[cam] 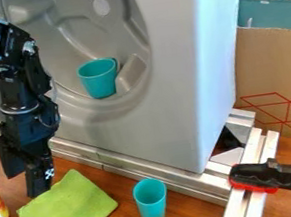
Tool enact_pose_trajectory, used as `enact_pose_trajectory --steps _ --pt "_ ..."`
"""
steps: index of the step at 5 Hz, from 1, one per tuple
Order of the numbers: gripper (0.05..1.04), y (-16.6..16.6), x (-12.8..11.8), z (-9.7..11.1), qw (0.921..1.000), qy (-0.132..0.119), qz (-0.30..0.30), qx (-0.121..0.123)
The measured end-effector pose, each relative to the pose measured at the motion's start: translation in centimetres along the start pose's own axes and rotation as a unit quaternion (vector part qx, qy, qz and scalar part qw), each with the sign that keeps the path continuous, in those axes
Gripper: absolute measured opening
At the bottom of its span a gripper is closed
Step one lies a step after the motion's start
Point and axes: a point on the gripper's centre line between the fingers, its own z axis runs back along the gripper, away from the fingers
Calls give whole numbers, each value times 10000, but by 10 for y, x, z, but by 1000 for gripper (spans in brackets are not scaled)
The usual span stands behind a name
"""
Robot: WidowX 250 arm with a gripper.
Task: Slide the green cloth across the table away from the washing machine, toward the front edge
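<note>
Where a brown wood-look tabletop [195, 210] meets metal rails [125, 166], we see a big grey housing [178, 101], with a cardboard box [238, 73] and a teal cabinet [270, 12] behind. Left of an upright teal cup [151, 203], the green cloth [67, 209] lies flat, one corner pointing toward the rails; it's nearly square, so we find no clear long axis. The gripper [26, 185] hangs at its upper-left edge, jaws spread.
</note>
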Motion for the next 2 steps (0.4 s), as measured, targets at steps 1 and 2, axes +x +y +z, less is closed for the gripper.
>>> enact_pose_trajectory --steps 1,2 --pt "1001 -2 -1 -6 9999 81 -20 -55" --pt "1000 -10 4 -23 9988 22 -461 147"
